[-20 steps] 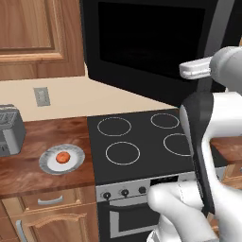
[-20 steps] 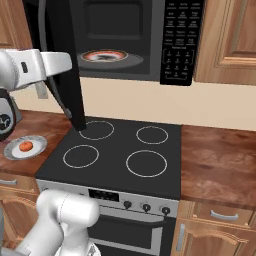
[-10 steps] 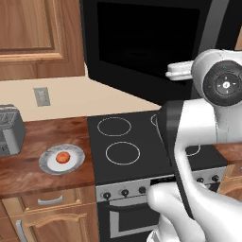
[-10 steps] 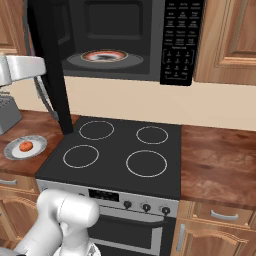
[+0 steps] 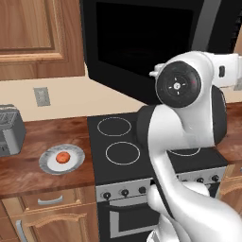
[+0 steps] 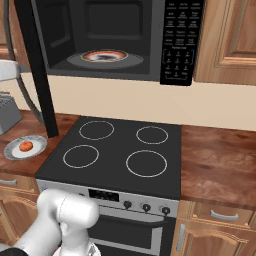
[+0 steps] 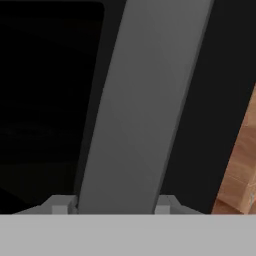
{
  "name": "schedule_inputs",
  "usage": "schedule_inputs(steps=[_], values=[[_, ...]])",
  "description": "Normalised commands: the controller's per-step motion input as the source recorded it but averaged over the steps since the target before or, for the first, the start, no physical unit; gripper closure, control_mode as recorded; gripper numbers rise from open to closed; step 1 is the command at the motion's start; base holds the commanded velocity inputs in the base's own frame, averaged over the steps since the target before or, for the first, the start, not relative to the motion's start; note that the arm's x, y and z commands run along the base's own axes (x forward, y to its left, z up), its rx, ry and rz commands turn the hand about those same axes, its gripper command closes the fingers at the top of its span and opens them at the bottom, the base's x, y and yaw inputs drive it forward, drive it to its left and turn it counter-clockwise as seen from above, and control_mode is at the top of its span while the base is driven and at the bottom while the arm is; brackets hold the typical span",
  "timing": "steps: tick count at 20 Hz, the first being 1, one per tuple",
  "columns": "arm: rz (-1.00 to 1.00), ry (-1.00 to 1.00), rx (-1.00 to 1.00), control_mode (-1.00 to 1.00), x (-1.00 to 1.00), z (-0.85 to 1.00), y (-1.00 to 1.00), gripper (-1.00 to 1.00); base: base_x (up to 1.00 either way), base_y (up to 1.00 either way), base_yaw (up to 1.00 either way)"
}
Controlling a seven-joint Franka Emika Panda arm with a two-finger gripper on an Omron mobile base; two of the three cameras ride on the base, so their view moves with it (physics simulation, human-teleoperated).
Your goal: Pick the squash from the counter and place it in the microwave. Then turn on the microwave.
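The squash [image 5: 62,157] [image 6: 26,146], a small orange-red lump, lies on a grey-rimmed white plate [image 5: 47,164] [image 6: 12,152] on the wood counter [image 5: 28,177] left of the stove. The microwave [image 6: 150,30] hangs above the stove, its cavity and glass turntable [image 6: 104,56] exposed. Its door [image 5: 142,47] [image 6: 37,75] stands swung out to the left. In the hand view my gripper [image 7: 111,206] is shut on the door's long grey handle [image 7: 145,100], one fingertip on each side. The keypad [image 6: 180,45] is on the microwave's right.
A black four-ring stovetop [image 6: 115,150] sits under the microwave, with oven knobs below. A grey toaster [image 5: 9,130] [image 6: 7,112] stands at the counter's far left. More wood counter [image 6: 220,165] lies right of the stove. My arm's elbow [image 5: 179,113] looms over the stove.
The microwave door has swung further open to the left with my hand on its handle. My elbow has come in over the stove. Squash and plate have not moved.
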Motion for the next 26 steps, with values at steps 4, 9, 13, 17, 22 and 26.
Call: schedule_inputs(steps=[4, 9, 13, 17, 22, 26], values=[[-0.15, 0.0, 0.0, -1.0, -0.23, 0.0, 0.22, 1.0, 0.0, 0.0, 0.0], [-0.13, 0.0, 0.0, -1.0, -0.18, 0.0, 0.17, 1.0, 0.0, 0.0, 0.0], [-0.13, 0.0, 0.0, -1.0, -0.17, 0.0, 0.24, 1.0, 0.0, 0.0, 0.0], [-0.09, 0.0, 0.0, -1.0, -0.08, 0.0, 0.14, 1.0, 0.0, 0.0, 0.0], [-0.07, 0.0, 0.0, -1.0, -0.07, 0.0, 0.2, 1.0, 0.0, 0.0, 0.0], [-0.05, 0.0, 0.0, -1.0, -0.02, 0.0, 0.15, 1.0, 0.0, 0.0, 0.0]])
